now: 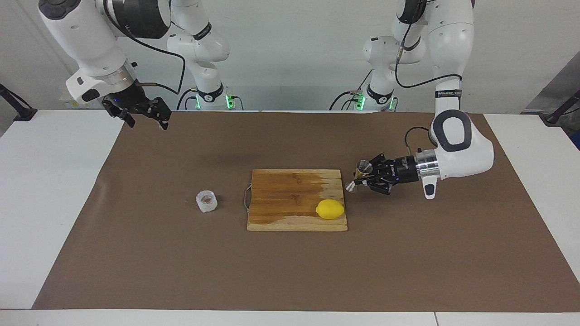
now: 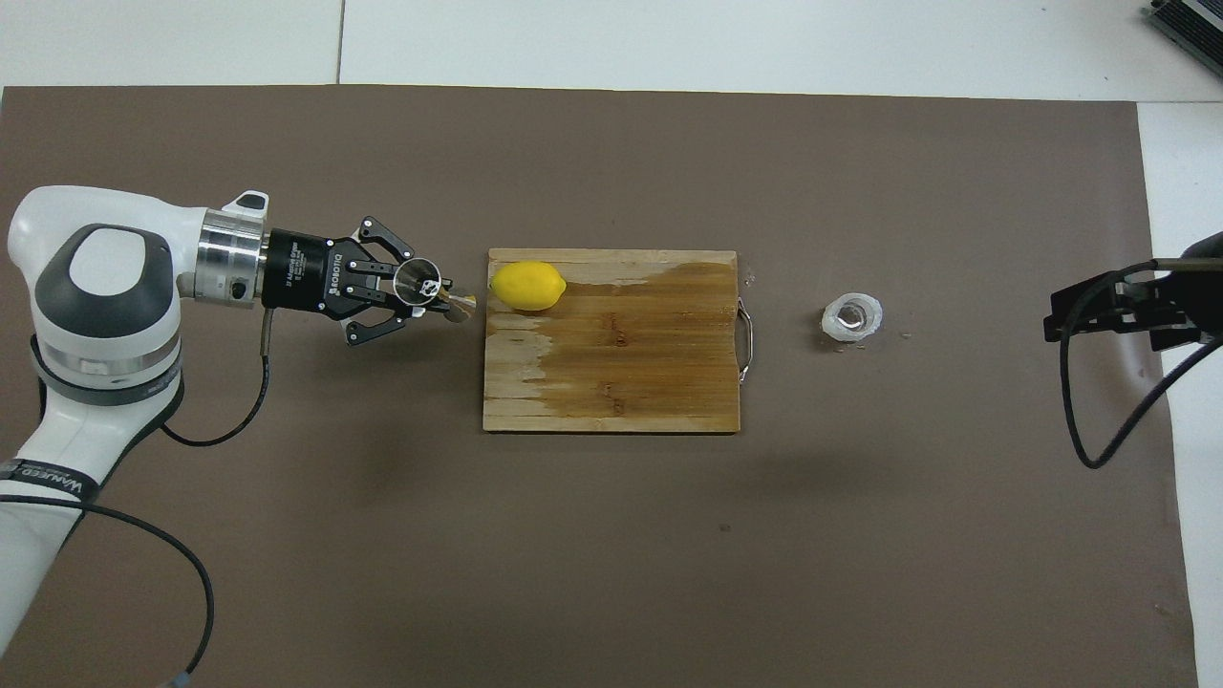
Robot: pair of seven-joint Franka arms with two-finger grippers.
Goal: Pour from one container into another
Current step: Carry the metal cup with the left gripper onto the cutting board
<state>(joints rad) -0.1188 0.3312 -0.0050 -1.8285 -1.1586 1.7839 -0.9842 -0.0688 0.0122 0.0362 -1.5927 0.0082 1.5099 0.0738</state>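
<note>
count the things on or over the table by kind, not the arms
plastic cup: 1
steel jigger, held by the left pincer over the mat beside the board: 1
lemon: 1
wooden cutting board: 1
total: 4

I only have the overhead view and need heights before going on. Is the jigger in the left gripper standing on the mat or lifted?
Observer: Lifted, as far as the facing view shows. The left gripper holds the jigger tilted in the air, just off the cutting board, at its edge near the lemon.
Operator: And the right gripper? I see only a bit of it at my frame's edge.
Observer: The right gripper waits high over the brown mat, near its right edge. It is not over the plastic cup.
</note>
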